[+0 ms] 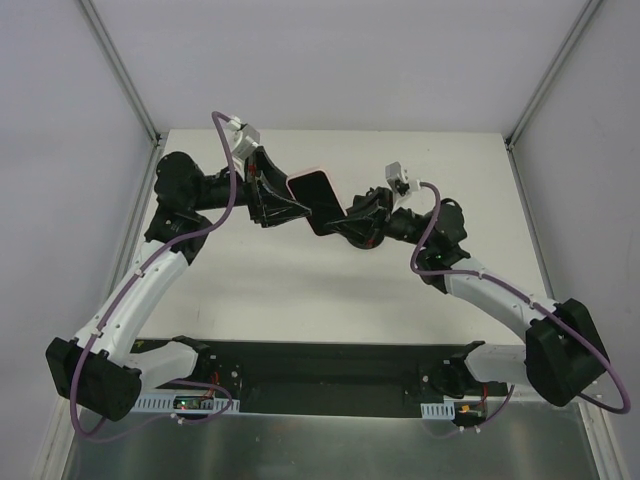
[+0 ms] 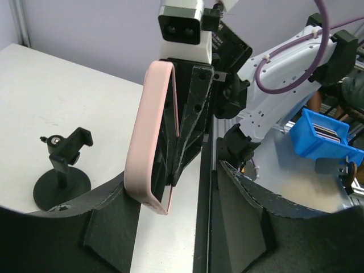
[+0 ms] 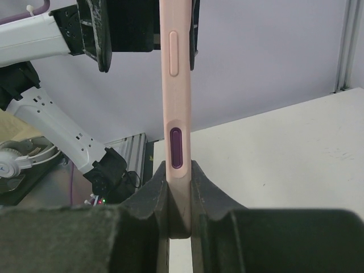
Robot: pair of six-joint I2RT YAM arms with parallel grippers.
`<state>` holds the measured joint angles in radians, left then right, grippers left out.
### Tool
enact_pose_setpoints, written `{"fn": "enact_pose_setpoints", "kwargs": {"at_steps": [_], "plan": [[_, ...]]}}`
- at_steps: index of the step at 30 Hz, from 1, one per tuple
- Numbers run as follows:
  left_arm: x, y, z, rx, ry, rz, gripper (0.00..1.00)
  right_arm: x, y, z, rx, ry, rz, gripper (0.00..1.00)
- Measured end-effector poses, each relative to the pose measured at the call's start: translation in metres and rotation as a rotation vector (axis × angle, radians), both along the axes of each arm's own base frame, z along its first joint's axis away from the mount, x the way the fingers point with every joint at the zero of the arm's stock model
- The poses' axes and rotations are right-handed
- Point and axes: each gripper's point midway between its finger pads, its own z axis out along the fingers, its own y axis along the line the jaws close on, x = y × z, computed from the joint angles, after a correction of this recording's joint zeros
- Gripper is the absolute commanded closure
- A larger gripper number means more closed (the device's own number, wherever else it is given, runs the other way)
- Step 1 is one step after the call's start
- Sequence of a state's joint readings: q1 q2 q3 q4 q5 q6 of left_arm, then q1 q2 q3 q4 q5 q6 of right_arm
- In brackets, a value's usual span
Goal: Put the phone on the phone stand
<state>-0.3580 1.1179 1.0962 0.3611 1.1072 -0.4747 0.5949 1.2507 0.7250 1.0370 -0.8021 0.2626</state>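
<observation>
Pale grey walls are seen around a white bench (image 1: 300, 290), above which the phone (image 1: 314, 198) is held clear of the surface, between the two arms. Its black screen is turned upward in the top view, with the pink case showing along the rim. In the right wrist view the phone is seen edge-on and upright, with a pink side button above a purple oval key. Its lower end is clamped tightly between the two dark fingers of the right pincer (image 3: 179, 216), which is closed on it. In the left wrist view the pink edge is presented. The phone's near end is set between the spread fingers of the left pincer (image 2: 172, 173). That pincer is open: the phone is close against the finger on the left of that view, while a clear gap is left to the other finger. The phone stand (image 2: 61, 170) is seen on the bench to the left in the same view, upright on its round base, well apart from the phone, with its clamp bracket unoccupied. A blue bin (image 2: 318, 133) is visible beyond the bench edge at the right.
</observation>
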Motion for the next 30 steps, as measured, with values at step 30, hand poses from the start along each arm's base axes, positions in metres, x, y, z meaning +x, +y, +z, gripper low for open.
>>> {"fn": "enact_pose_setpoints", "kwargs": {"at_steps": [30], "plan": [[-0.007, 0.007, 0.014, -0.046, -0.020, 0.005, 0.81, -0.014, 0.024, -0.001, -0.020, -0.032, 0.171, 0.99]]}}
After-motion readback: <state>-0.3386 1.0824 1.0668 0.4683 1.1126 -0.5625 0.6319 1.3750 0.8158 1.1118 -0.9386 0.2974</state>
